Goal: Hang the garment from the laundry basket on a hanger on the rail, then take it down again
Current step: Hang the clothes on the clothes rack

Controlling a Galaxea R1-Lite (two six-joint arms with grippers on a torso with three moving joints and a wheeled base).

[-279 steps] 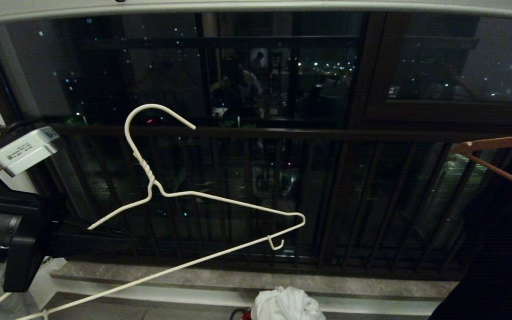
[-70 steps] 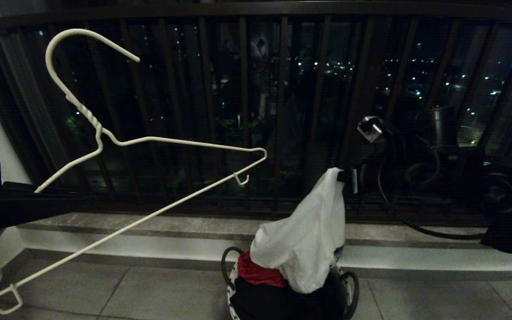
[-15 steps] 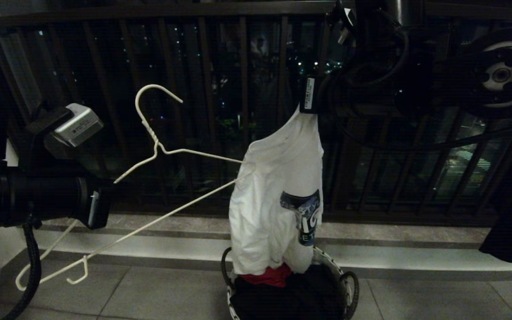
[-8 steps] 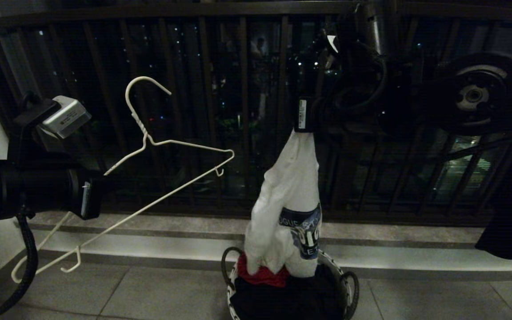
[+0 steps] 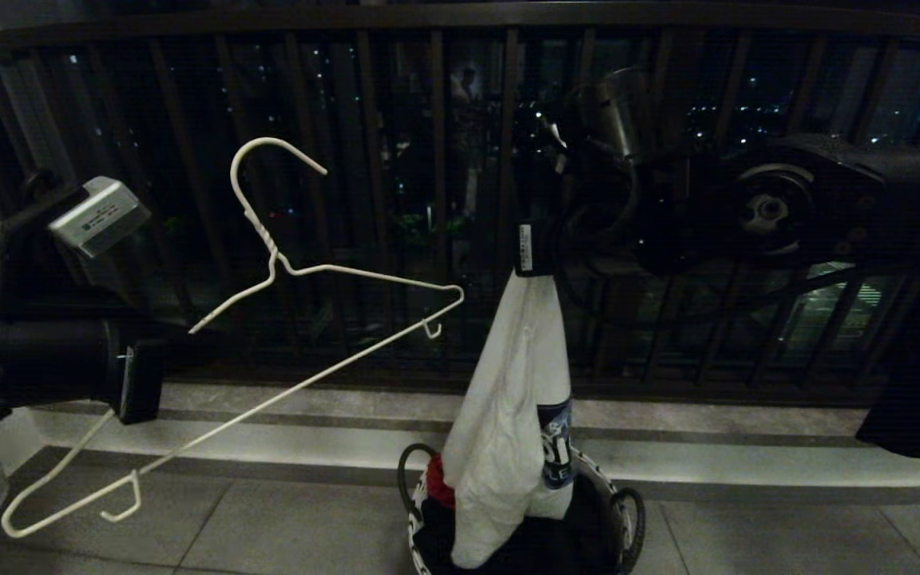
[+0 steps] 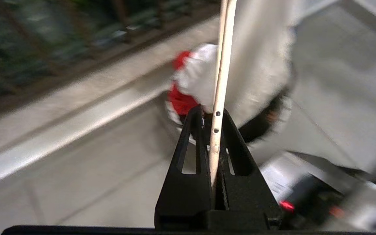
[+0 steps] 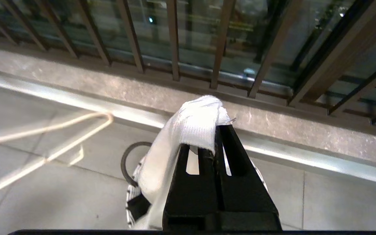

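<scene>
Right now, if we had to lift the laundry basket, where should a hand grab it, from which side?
Probably the black loop handle on the right side of the laundry basket, approached from the right: it stands out from the rim, clear of the T-shirt hanging into the middle.

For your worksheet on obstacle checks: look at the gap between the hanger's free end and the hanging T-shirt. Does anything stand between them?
Nothing visible does. The left gripper holds the hanger with its free end pointing toward the T-shirt, which the right gripper dangles above the laundry basket. Only open air and the balcony bars behind separate them.
</scene>
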